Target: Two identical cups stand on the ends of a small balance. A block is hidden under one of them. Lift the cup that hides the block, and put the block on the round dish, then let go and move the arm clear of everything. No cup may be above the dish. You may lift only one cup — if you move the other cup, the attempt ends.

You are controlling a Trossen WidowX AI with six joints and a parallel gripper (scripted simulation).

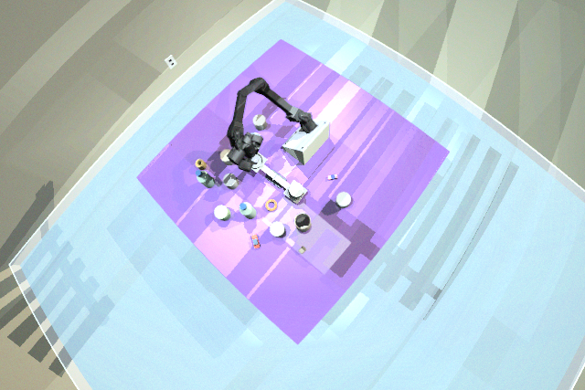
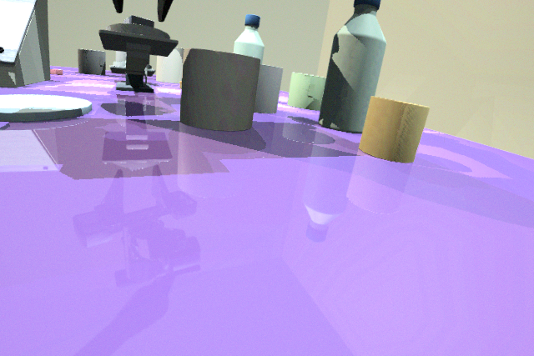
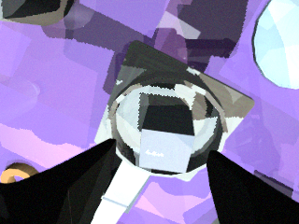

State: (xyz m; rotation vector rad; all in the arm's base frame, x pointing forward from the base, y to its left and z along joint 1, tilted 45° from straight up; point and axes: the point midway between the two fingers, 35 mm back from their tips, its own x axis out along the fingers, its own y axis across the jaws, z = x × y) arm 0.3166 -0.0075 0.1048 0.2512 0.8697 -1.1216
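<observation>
My gripper (image 2: 140,16) (image 3: 162,151) is open and empty, its fingertips just above and to either side of the block. The block (image 2: 142,21) (image 3: 167,149) lies uncovered on the near pan (image 2: 138,41) (image 3: 234,100) of the balance (image 1: 275,175). A white cup (image 1: 296,188) covers the other end. The arm hides the block and fingertips in the top view. The pale round dish (image 2: 47,103) (image 3: 280,47) has nothing on it in its visible parts. A pale cup (image 1: 260,121) stands on the mat beside the arm.
A sloped white box (image 1: 313,144) (image 2: 17,20) stands by the arm's base. Bottles (image 1: 205,179) (image 2: 358,67), a tan cylinder (image 1: 200,163) (image 2: 392,130) and several pale cylinders stand around the balance. A tan ring (image 1: 266,205) (image 3: 18,167) and a toy car (image 1: 255,241) lie farther off.
</observation>
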